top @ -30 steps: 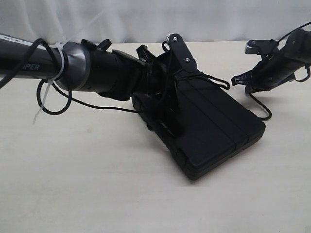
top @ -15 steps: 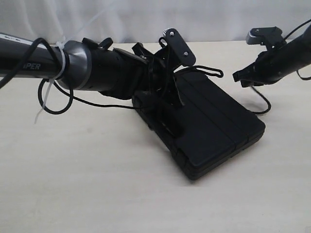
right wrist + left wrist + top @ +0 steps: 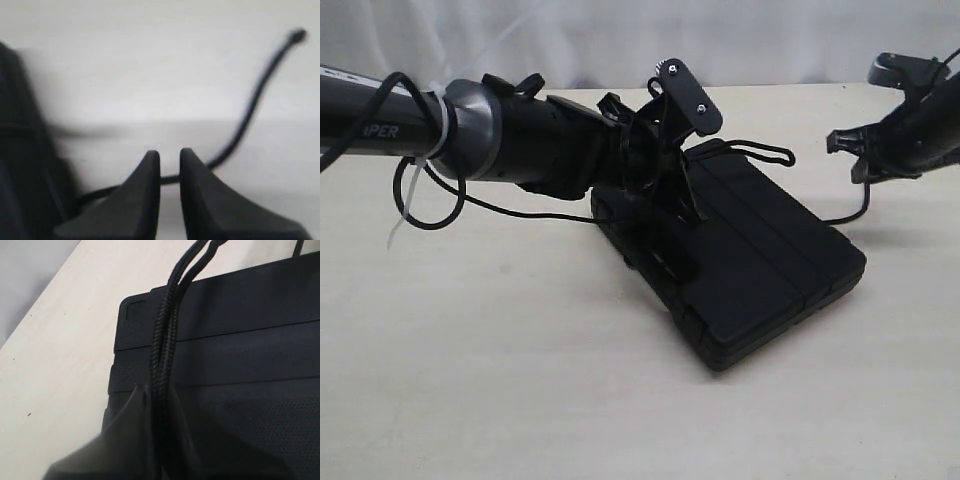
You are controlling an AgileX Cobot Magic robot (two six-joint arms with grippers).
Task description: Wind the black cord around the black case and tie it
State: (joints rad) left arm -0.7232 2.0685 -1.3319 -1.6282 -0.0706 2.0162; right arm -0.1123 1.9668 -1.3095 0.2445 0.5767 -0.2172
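The L claw [image 3: 157, 395] is clamped on the black cord [image 3: 167, 315]. Two strands are pinched side by side btwn its tips, directly over the black case [image 3: 240, 365]. From that pinch the strands are led across the case's width, i.e. crosswise to its lengthwise ribs, and a slack loop is seen lying at the far edge. The case is laid flat on the counter [image 3: 520, 350], its long axis running from the L claw toward the near right in the exterior view.

The R claw [image 3: 170, 155] is held narrowly parted, well apart from the case and above the counter on the R side. A single strand is seen crossing behind its tips. It looks ungripped, though blur makes contact hard to rule out. That strand can be traced from the case side past the tips to a small knotted end.

So the free tail lies nearest the R claw, and the anchored part is w/ the L.

Materials:
- **Cord:** thin, braided, matte, limp.
- **Case:** rigid plastic w/ fine pebbled texture, raised ribs, squared corners.
- **Counter:** pale, smooth, wood-look.
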